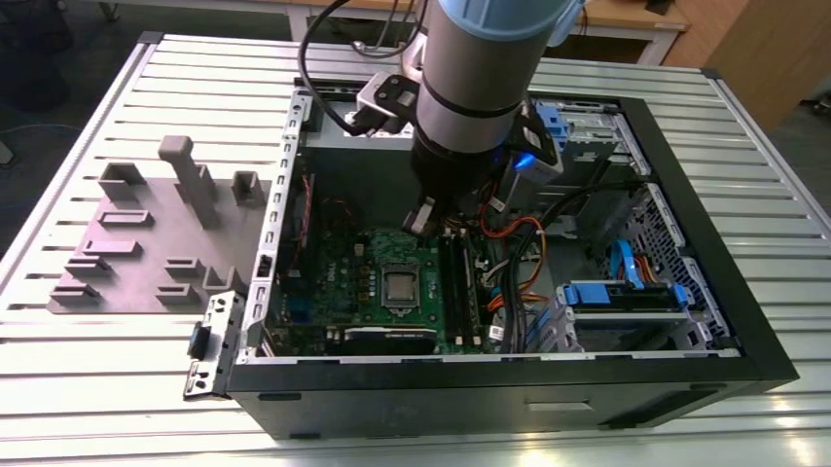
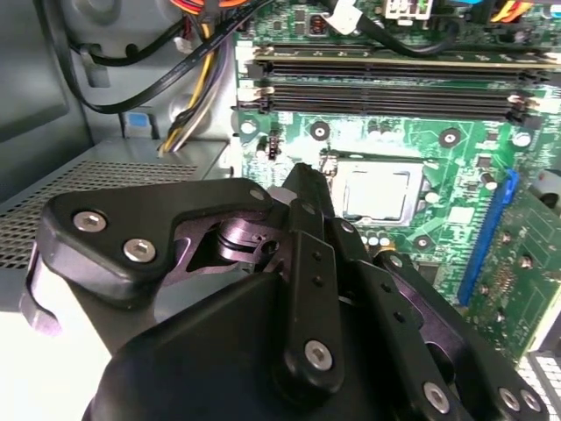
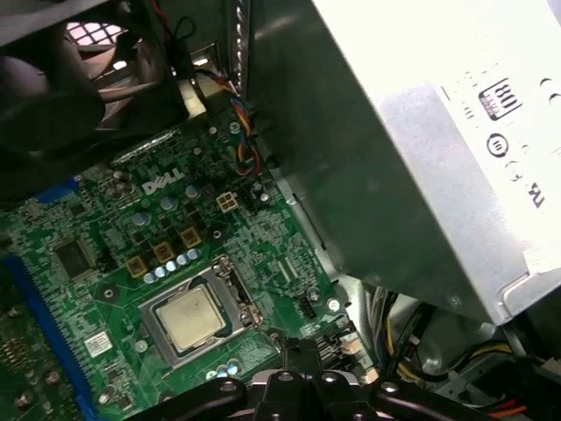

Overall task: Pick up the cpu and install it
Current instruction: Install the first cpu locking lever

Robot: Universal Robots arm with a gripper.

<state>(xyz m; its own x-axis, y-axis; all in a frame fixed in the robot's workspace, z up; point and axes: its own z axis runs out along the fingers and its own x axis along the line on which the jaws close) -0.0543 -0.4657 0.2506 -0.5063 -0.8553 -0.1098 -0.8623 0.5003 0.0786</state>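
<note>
One cpu (image 3: 190,315) lies flat in the socket on the green motherboard (image 3: 105,237), seen square and pale in both wrist views (image 2: 378,193). The exterior view alone takes in the whole open computer case (image 1: 727,321) on the slatted table (image 1: 78,146), with one grey fixture block (image 1: 143,243) beside the case toward the exterior view's left, and the arm reaching down inside. The gripper (image 2: 302,180) hangs just beside the socket, above the board; its fingers are closed. Long black memory slots (image 2: 394,83) lie beyond the socket in the second wrist view.
</note>
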